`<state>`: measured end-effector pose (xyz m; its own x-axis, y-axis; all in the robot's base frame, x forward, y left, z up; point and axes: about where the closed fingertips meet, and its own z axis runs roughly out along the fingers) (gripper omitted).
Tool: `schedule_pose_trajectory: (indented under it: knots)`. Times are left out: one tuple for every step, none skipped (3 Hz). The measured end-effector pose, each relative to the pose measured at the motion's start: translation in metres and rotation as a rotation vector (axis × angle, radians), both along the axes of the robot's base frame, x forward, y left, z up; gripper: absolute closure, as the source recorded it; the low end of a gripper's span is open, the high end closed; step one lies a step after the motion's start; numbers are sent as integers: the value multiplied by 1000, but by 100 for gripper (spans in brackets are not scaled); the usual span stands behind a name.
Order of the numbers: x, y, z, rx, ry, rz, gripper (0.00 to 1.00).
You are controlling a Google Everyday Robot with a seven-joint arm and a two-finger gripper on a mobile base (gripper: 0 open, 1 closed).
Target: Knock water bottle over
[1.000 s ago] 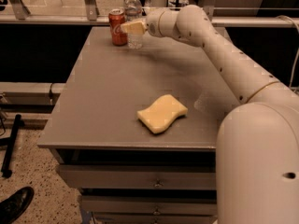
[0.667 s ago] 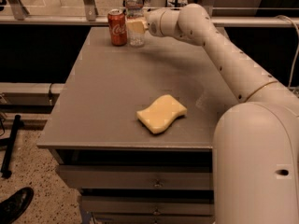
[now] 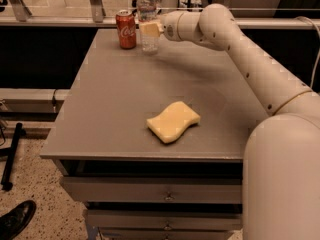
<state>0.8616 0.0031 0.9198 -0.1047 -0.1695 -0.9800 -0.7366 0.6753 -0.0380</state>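
Camera view: the gripper (image 3: 151,28), openness impossible to tell, sits against the upright bottle (image 3: 149,43); a push toward 9 o'clock could topple the can (image 3: 126,29) too.

The gripper (image 3: 151,28) is sitting at the far end of the table (image 3: 110,114), right in front of the water bottle (image 3: 147,6), and it is hiding the bottle's middle band. It is actually touching the bottle. The bottle's cap is blurring into the bright clutter behind it near the top edge. The arm (image 3: 240,49) is covering part of the table's far right side. The robot's body (image 3: 282,184) is running off the right and bottom edges. The drawers (image 3: 165,196) under the table are being cut off at the bottom, and a black shoe (image 3: 15,220) is being cropped by the bottom left corner.
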Motion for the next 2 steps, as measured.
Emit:
schedule_pose_trajectory:
  knots:
    - [-16,-18,14,-75,-18,14,100]
    - [-30,-42,33,-234,-47,45,100]
